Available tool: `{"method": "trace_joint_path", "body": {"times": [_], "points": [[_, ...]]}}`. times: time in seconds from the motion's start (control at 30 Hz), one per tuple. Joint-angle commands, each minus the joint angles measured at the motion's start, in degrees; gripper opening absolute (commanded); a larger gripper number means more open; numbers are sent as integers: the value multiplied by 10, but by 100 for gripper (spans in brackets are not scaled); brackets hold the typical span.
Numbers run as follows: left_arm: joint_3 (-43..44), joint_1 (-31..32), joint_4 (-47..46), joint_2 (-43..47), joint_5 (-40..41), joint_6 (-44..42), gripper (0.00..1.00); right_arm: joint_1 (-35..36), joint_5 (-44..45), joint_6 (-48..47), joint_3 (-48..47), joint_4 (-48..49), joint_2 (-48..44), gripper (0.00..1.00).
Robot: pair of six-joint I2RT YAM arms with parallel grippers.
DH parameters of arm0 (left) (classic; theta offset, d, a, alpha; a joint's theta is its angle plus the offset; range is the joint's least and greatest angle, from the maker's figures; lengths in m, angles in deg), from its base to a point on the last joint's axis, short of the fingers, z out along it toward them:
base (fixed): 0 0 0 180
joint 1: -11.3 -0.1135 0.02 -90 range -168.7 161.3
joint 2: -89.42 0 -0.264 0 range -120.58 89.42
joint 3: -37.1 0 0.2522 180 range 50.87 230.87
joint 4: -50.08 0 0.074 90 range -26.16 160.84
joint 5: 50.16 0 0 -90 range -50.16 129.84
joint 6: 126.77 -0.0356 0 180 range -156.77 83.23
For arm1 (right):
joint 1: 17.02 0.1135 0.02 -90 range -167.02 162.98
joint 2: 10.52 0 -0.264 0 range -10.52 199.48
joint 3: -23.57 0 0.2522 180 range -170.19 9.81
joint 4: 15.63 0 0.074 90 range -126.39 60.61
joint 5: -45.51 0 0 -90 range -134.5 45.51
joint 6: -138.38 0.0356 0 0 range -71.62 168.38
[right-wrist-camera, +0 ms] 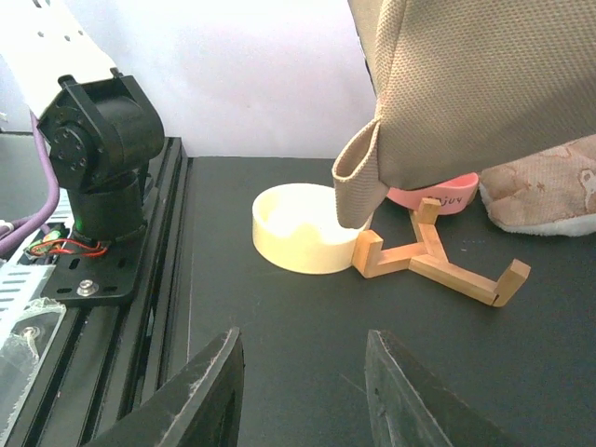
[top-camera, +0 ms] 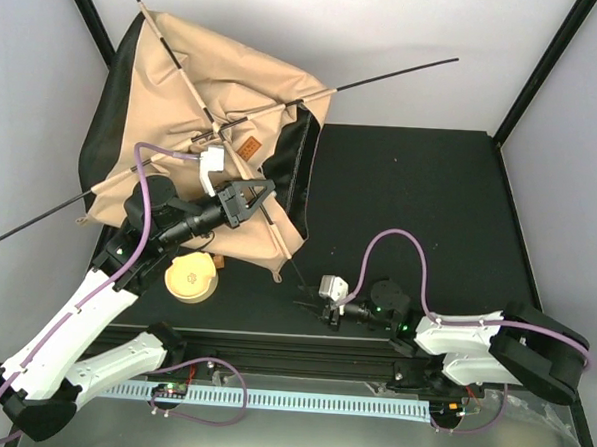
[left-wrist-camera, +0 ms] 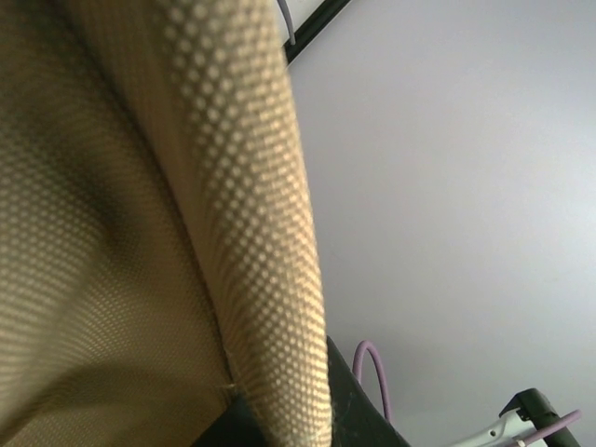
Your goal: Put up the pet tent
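Observation:
The pet tent (top-camera: pixel 185 87) is a tan canvas shape at the back left, with black lining showing at its edges and a brown label (top-camera: pixel 247 147). Thin black poles (top-camera: pixel 396 73) cross on top and stick out past its corners. My left gripper (top-camera: pixel 265 192) lies on the tent's near right ridge, shut at the pole sleeve. In the left wrist view tan fabric (left-wrist-camera: pixel 112 233) hides the jaws. A tent corner (right-wrist-camera: pixel 358 172) hangs above the table. My right gripper (right-wrist-camera: pixel 303 335) is open and low over the black table (right-wrist-camera: pixel 307 307), with nothing between its fingers.
A cream bowl (right-wrist-camera: pixel 303 237) sits under the tent's corner, beside a wooden stand (right-wrist-camera: pixel 433 256). Under the tent lie a pink bowl (right-wrist-camera: pixel 438 194) and a beige cushion (right-wrist-camera: pixel 545 191). The left arm's base (right-wrist-camera: pixel 98 158) stands on the rail at the table's near edge.

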Motion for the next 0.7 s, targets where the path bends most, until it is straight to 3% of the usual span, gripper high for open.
{"method": "trace_joint_path", "body": {"times": [0.0,0.67], "points": [[5,-2,-47,16,-16,-10,2,11,12,-12,-17,34,10,39],[5,-3,-49,18,-21,-5,2,43,38,-24,-34,64,60,35]]}}
